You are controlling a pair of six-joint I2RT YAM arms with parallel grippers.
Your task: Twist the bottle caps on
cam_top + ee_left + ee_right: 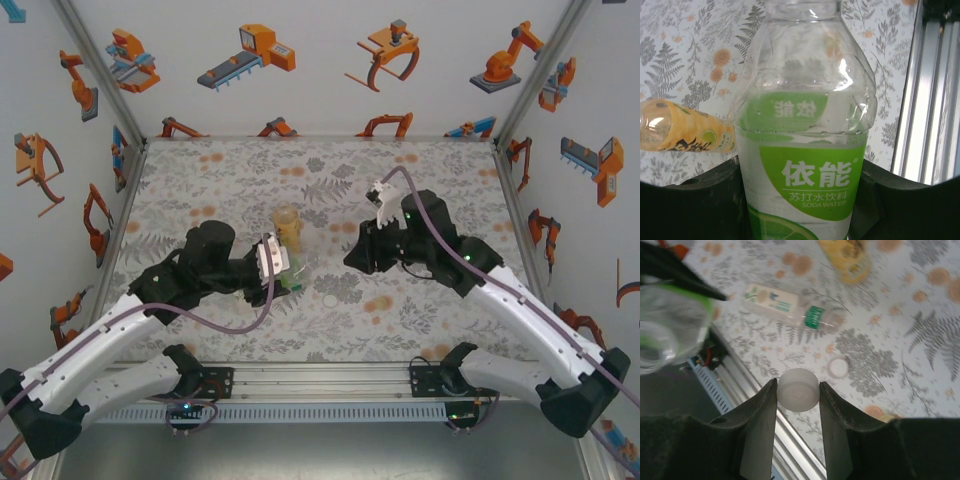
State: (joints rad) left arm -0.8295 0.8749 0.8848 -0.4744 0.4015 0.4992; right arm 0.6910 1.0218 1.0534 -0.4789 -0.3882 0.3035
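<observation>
The right pincer is closed on the white cap, which sits low in the middle of the right wrist view, its round side pinched between the two dark fingertips and its flat face towards the camera. Below it, on the fern-patterned table, a second cap lies just right of centre as a pale ring, apart from the bottles; in the top view it shows a little below centre. The left pincer grips the clear bottle around its green-labelled body, with a dark finger pressed against each side at the bottom of the left wrist view. The bottle appears again, blurred, at the upper left of the right wrist view, well apart from the held white cap. The amber bottle lies on its side on the table, at the left edge of the left wrist view and just above the left pincer in the top view. The pale-labelled bottle also lies on its side, in the upper middle of the right wrist view. An aluminium rail runs down the right edge of the left wrist view.
</observation>
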